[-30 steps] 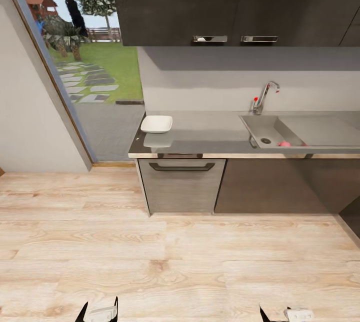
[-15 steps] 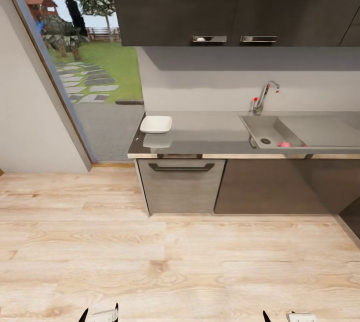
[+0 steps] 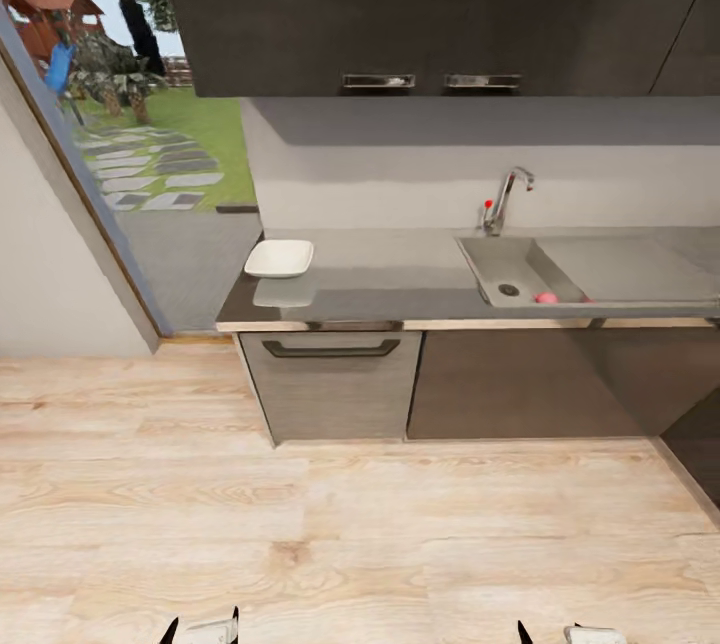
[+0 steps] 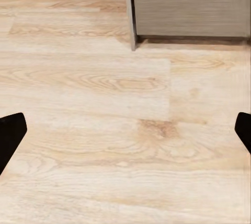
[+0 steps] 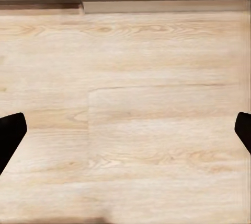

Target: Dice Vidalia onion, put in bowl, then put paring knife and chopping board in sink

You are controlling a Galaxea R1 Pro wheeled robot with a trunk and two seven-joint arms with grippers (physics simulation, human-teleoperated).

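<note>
The Vidalia onion (image 3: 546,298) is a small pinkish lump in the front of the sink (image 3: 492,265), near the round drain. On the left end of the grey countertop (image 3: 400,276) sits the white bowl (image 3: 279,258). The chopping board and the paring knife are out of view. Both grippers hang low over the wooden floor, well short of the counter. My left gripper (image 3: 202,627) (image 4: 125,135) is open with nothing between its fingers. So is my right gripper (image 3: 560,636) (image 5: 125,132).
A chrome faucet (image 3: 503,199) with a red knob stands behind the basin, and the drainboard (image 3: 620,269) extends to the right. Dark cabinets and a drawer (image 3: 332,379) with a black handle sit under the counter. A glass door (image 3: 110,164) to the garden is at the left.
The whole head view has shifted, so the camera moved: the counter and sink now sit further left in the picture. Both grippers stay open and low.
</note>
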